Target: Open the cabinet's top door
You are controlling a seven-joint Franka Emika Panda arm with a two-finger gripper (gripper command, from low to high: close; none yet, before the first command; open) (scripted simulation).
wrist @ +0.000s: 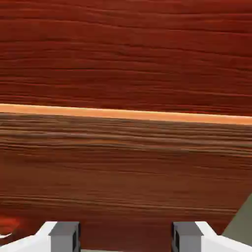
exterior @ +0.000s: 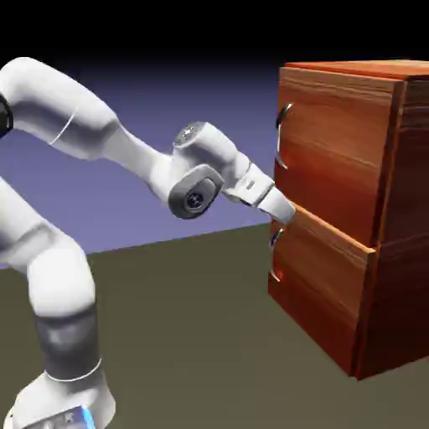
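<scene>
The cabinet (exterior: 394,209) stands at the exterior view's right, a reddish-brown wood-grain box. Its top door (exterior: 335,134) carries a curved silver handle (exterior: 281,134) on its left edge. The lower front (exterior: 323,285) stands slightly proud of it and has its own handle (exterior: 274,251). My gripper (exterior: 285,209) is at the seam between the two fronts, well below the top handle. In the hand view, wood grain (wrist: 126,59) fills the picture, crossed by a bright orange band (wrist: 126,114). The gripper (wrist: 125,238) is open, and its grey fingertips (wrist: 64,236) have nothing between them.
The olive table surface (exterior: 184,335) spreads below the arm and in front of the cabinet; a sliver of it shows in the hand view's lower right corner (wrist: 243,216). The arm's elbow (exterior: 197,188) hangs left of the cabinet.
</scene>
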